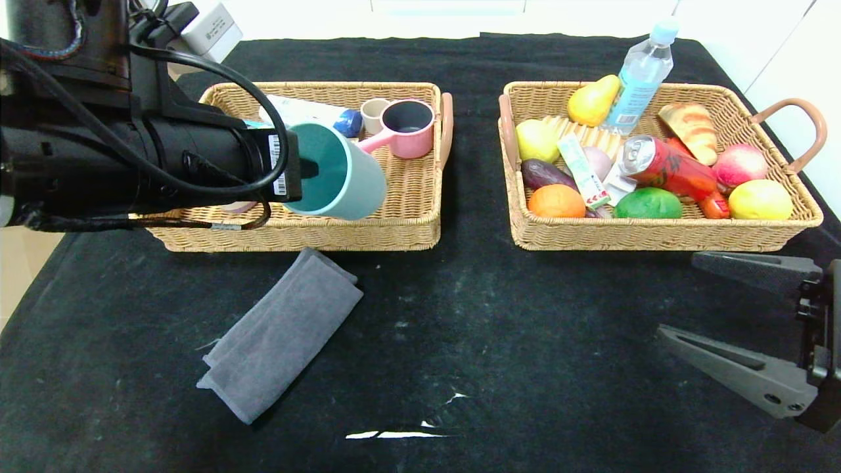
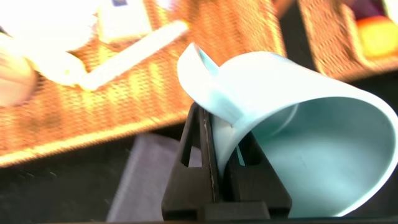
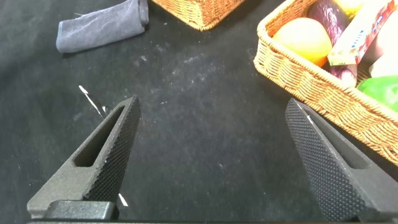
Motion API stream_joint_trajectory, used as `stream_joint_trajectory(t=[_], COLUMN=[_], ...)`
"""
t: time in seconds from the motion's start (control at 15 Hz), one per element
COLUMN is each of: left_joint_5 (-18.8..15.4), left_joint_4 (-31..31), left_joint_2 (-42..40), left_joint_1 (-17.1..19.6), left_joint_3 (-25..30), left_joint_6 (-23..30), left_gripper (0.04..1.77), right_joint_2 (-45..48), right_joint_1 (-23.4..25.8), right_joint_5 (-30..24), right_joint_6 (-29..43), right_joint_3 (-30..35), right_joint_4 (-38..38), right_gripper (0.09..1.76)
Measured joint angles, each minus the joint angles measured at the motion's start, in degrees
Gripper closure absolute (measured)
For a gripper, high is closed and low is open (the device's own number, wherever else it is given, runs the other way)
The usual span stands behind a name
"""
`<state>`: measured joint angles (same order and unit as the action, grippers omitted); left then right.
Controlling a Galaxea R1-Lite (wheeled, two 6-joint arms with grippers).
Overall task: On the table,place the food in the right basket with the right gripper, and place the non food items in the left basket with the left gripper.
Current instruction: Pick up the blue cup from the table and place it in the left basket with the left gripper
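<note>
The red soda can (image 1: pixel 670 167), candy stick (image 1: pixel 583 172) and carton (image 1: pixel 615 185) already lie in the right wicker basket (image 1: pixel 657 233). The left gripper (image 2: pixel 217 163), clamped on the light teal mug's (image 1: pixel 338 172) wall, holds it over the left wicker basket (image 1: pixel 295 233). At that basket's 6 o'clock the folded dark-grey towel (image 1: pixel 279 332) is left on the black-clothed table (image 1: pixel 499 341), while the right gripper (image 3: pixel 211 155) hangs spread open, empty.

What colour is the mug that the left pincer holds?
Light teal; the mug shows best in the head view.

One left claw (image 1: pixel 309 172) tip inside mug (image 1: pixel 341 174), one outside.
</note>
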<state>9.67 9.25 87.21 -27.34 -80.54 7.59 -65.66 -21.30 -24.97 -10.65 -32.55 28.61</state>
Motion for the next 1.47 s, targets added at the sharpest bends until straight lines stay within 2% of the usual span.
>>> stream_joint_trajectory(t=[0.2,0.4,0.67,1.0,1.07,1.27,1.47], left_joint_5=[0.2,2.8,5.2,5.4,5.3,5.4,5.4], left_joint_4=[-4.1,-7.1,-9.7,-9.8,-9.8,-9.8,-9.7], left_joint_2=[2.4,6.1,10.4,13.8,14.1,14.5,14.6], left_joint_1=[4.1,6.8,8.3,9.6,9.7,9.8,9.8], left_joint_3=[-0.8,-3.2,-6.0,-9.5,-9.8,-10.1,-9.9], left_joint_6=[-0.1,-0.1,-0.2,-0.4,-0.5,-0.4,-0.3], left_gripper=[1.63,1.63,1.63,1.62,1.42,1.0,0.72], right_joint_2=[-0.3,-0.5,-0.6,-0.6,-0.6,-0.6,-0.7], right_joint_1=[0.0,0.1,0.2,0.3,0.3,0.3,0.3], right_joint_5=[0.0,0.0,0.0,0.0,0.0,0.0,0.0], right_joint_6=[0.0,0.0,0.0,0.0,0.0,0.0,0.0], right_joint_3=[0.0,0.0,0.0,0.0,0.0,-0.1,-0.1], right_joint_4=[0.0,0.0,0.0,0.0,0.0,0.0,0.0], right_gripper=[0.15,0.14,0.14,0.14,0.14,0.14,0.14])
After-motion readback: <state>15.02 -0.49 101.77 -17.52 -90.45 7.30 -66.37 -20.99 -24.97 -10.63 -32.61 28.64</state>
